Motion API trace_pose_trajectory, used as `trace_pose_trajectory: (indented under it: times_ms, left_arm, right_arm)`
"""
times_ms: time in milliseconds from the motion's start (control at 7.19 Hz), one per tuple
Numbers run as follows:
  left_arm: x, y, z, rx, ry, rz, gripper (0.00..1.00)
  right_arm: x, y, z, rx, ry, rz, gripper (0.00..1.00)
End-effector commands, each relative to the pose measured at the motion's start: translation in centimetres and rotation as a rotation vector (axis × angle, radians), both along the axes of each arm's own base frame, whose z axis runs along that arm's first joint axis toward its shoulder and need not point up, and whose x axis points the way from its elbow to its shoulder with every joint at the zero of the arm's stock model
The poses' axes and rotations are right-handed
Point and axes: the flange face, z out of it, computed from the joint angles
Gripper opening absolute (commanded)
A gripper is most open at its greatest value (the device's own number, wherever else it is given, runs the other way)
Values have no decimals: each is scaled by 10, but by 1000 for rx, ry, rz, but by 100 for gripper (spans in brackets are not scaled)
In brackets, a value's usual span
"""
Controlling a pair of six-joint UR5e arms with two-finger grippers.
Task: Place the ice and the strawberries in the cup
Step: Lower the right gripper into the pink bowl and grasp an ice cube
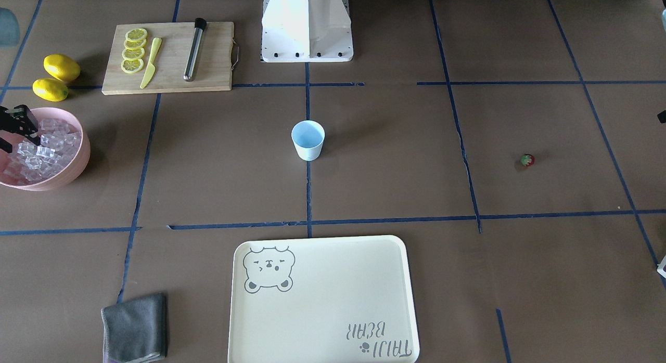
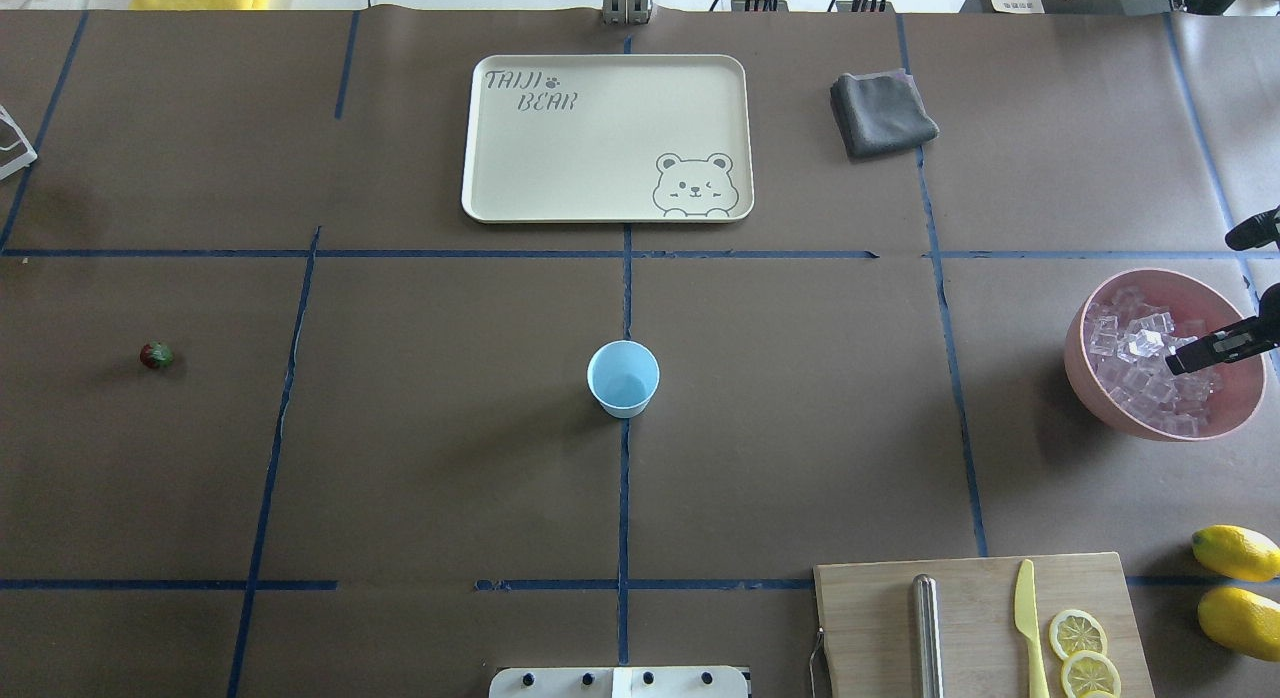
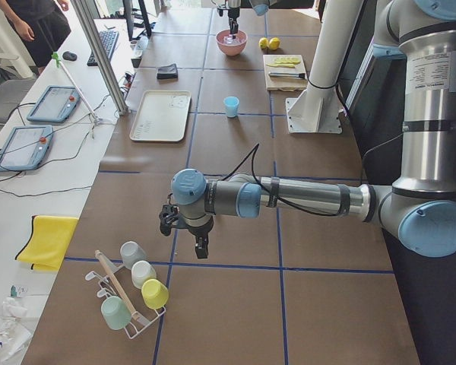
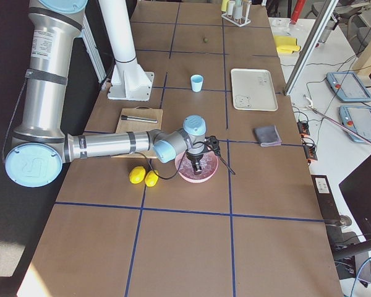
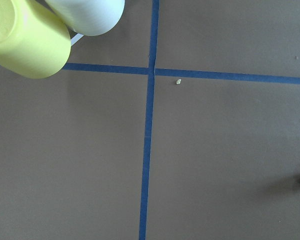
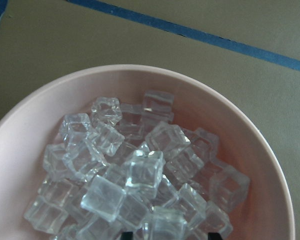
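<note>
My right claw (image 2: 1215, 348) hangs over the heap of small, clear, glassy ice cubes (image 6: 140, 172) in the round pink bowl (image 2: 1100, 378) at the right edge of the desk (image 2: 400, 458). Its fingers are spread and pinch nothing. My left claw (image 3: 201, 251) hovers far left. I cannot tell whether it is spread or pressed together. The small light blue plastic cup (image 2: 623, 378) stands empty mid-desk, well apart from both. The tiny red strawberry (image 2: 156, 355) lies to the left. The cubes look slick and loosely piled, so a pinch on a corner could squirt one out, or it could slip during the long carry. A clumsy release could tip the light cup.
</note>
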Motion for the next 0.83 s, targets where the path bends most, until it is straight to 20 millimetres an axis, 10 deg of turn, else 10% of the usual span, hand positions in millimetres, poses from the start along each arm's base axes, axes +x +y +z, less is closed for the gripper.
trace_pose_trajectory:
  times_ms: [0,696]
  left_arm:
    - [0,1,1,-3,0,0,100]
    - [0,2,3,-5,0,1,100]
  right_arm:
    - [0,-1,0,1,0,-1,42]
    - [5,-4,-9,12,-14,13,3]
